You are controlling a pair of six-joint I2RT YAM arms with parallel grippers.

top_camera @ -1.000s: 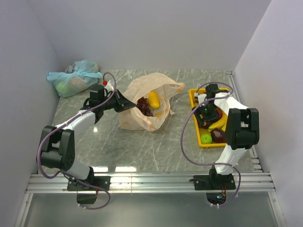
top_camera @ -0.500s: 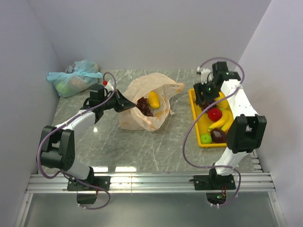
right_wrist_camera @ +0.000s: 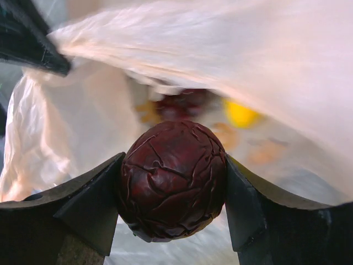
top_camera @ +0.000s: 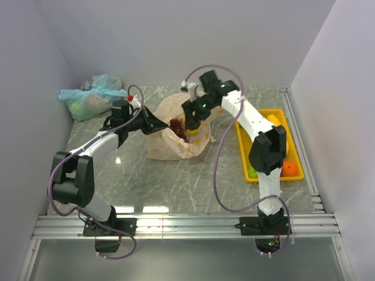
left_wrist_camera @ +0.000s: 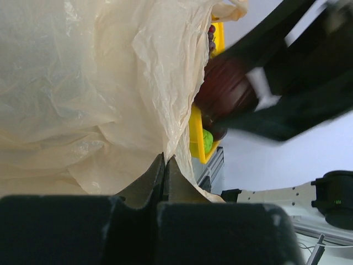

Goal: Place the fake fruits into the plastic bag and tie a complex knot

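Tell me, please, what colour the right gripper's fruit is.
Dark maroon fruit, best in right wrist view.

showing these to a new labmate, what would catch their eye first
The wrinkled dark maroon fruit clamped in the right end effector fills the right wrist view, poised at the mouth of the peach plastic bag mid-table. The left end effector pinches the bag's rim, holding it open. At the table's right side, a yellow tray holds an orange.

No text, label, brand, number or sign is legible in any view; marks printed on the plastic bag (right_wrist_camera: 248, 49) are too blurred to read.
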